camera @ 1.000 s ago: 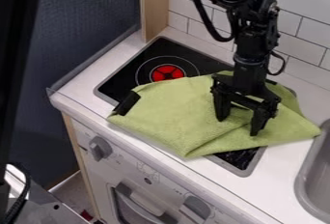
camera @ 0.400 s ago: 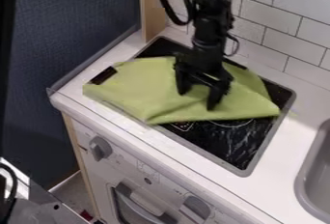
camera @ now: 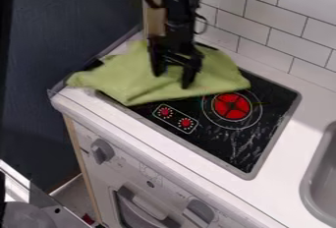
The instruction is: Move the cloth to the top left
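The black gripper (camera: 172, 78) hangs over the upper left part of the stove with its fingertips down on the green cloth (camera: 131, 79). Its two fingers stand apart, with cloth between and around them. The cloth lies spread and slightly wrinkled across the upper left of the black cooktop (camera: 242, 146), and its left corner reaches the counter's left edge. A dark tab shows at the cloth's upper left side. Whether any fold is pinched between the fingers cannot be made out.
A wooden post (camera: 154, 20) rises behind the cloth. White wall tiles (camera: 263, 30) run along the back, and a grey sink (camera: 322, 178) is at the right. Knobs (camera: 101, 151) line the front panel below the white counter (camera: 197, 173).
The gripper has moved left and toward the back, and the cloth has slid along with it. More of the cooktop's right side, with a red burner, is uncovered.
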{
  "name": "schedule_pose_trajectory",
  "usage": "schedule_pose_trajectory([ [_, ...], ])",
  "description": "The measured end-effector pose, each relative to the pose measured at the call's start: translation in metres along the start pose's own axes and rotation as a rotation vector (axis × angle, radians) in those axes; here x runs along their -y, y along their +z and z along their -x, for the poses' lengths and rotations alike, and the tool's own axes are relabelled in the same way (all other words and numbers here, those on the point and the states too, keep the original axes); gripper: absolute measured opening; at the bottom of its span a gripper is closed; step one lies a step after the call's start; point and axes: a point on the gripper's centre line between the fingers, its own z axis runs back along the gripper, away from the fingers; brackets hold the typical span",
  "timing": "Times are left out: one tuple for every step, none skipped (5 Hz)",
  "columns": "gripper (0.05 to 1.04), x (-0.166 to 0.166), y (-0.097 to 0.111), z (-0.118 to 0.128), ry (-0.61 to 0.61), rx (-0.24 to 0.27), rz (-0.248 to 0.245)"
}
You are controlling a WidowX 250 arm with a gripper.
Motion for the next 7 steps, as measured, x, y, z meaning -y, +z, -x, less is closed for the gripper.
schedule_pose_trajectory([
  [0.999,-0.007,0.003,0.003,-0.005,-0.005,-0.021],
  [0.999,-0.005,0.009,0.016,-0.004,-0.034,-0.013],
  [0.998,-0.002,0.019,0.019,0.018,-0.043,0.015],
  [0.998,-0.007,0.049,0.013,0.081,-0.021,0.011],
  [0.998,-0.011,0.069,0.003,0.106,0.007,0.017],
  [0.998,-0.011,0.093,-0.010,0.099,0.023,0.036],
  [0.998,-0.001,0.087,-0.010,0.053,-0.056,-0.018],
])
